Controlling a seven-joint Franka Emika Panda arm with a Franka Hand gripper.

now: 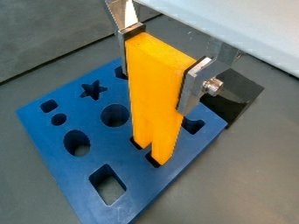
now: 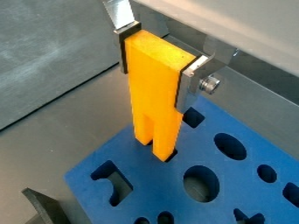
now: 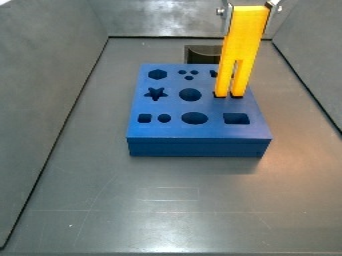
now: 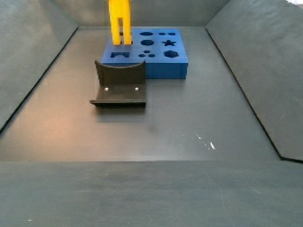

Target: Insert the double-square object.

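Note:
The double-square object (image 1: 156, 96) is a tall bright yellow piece held upright, with its two legs pointing down. My gripper (image 1: 163, 59) is shut on its top end, one silver finger (image 1: 194, 83) on each side. The leg tips meet a pair of square holes near one edge of the blue block (image 1: 70, 166); how deep they sit is unclear. A wrist view also shows the gripper (image 2: 162, 61), the piece (image 2: 152, 96) and the block (image 2: 228, 179). Both side views show the piece (image 3: 241, 50) (image 4: 120, 22) standing on the block (image 3: 194, 125) (image 4: 160, 55).
The block's other holes, among them a star (image 3: 156, 94), circles and a hexagon, are unfilled. The dark fixture (image 4: 120, 84) stands right beside the block, and shows in a wrist view (image 1: 233, 92). Grey walls (image 3: 54, 110) enclose the floor.

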